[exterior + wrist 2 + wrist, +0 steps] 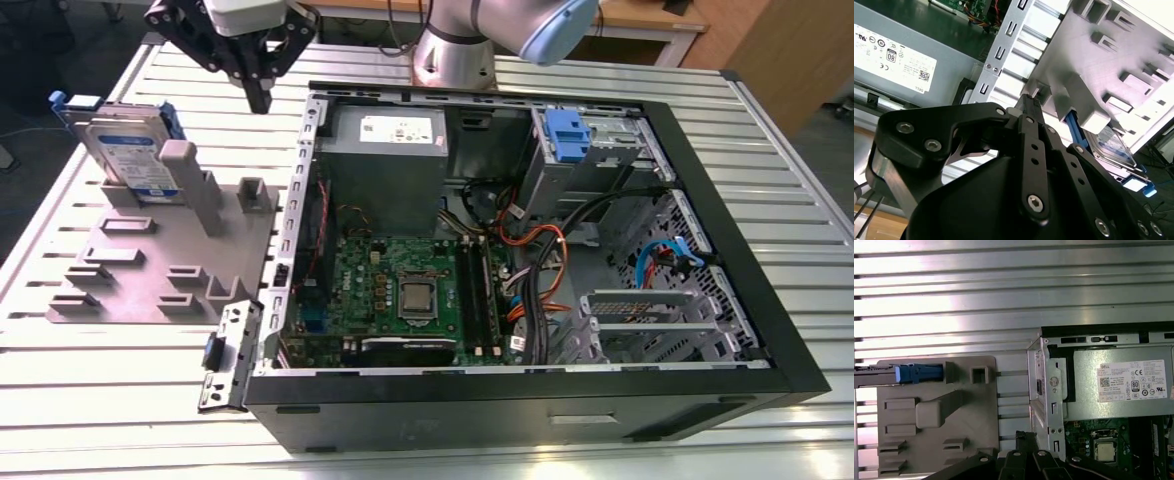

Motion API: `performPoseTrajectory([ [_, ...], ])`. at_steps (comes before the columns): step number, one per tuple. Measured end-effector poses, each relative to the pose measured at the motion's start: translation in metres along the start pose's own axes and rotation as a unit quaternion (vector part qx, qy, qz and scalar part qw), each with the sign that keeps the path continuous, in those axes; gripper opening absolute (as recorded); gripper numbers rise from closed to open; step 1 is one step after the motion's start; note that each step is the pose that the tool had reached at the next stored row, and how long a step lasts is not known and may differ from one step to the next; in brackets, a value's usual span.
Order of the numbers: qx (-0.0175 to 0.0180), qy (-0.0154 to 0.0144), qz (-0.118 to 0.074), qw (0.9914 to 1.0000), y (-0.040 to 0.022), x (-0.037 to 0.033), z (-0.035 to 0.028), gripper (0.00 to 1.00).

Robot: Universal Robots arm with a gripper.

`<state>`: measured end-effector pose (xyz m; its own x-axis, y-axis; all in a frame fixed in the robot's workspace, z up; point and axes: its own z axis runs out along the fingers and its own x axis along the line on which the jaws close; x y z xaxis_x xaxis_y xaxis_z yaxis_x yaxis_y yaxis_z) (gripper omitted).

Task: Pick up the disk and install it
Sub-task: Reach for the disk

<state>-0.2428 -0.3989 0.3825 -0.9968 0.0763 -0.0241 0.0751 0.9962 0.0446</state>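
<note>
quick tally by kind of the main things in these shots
disk: 1
grey holder: 1
computer case: 1
power supply: 1
gripper: 1
total: 5

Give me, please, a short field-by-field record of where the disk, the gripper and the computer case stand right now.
disk: upright in the grey holder, at the exterior view's left
gripper: shut, empty, hanging between the holder and the case, apart from the disk
computer case: open, its inside facing up
progress: disk not yet picked up
</note>
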Motion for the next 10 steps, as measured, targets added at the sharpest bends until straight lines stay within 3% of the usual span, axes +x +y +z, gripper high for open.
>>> performPoseTrajectory([
  [10, -0.0002, 0.0000, 0.000, 1.00000, -0.0008, 0.0099, 0.0000, 0.11],
])
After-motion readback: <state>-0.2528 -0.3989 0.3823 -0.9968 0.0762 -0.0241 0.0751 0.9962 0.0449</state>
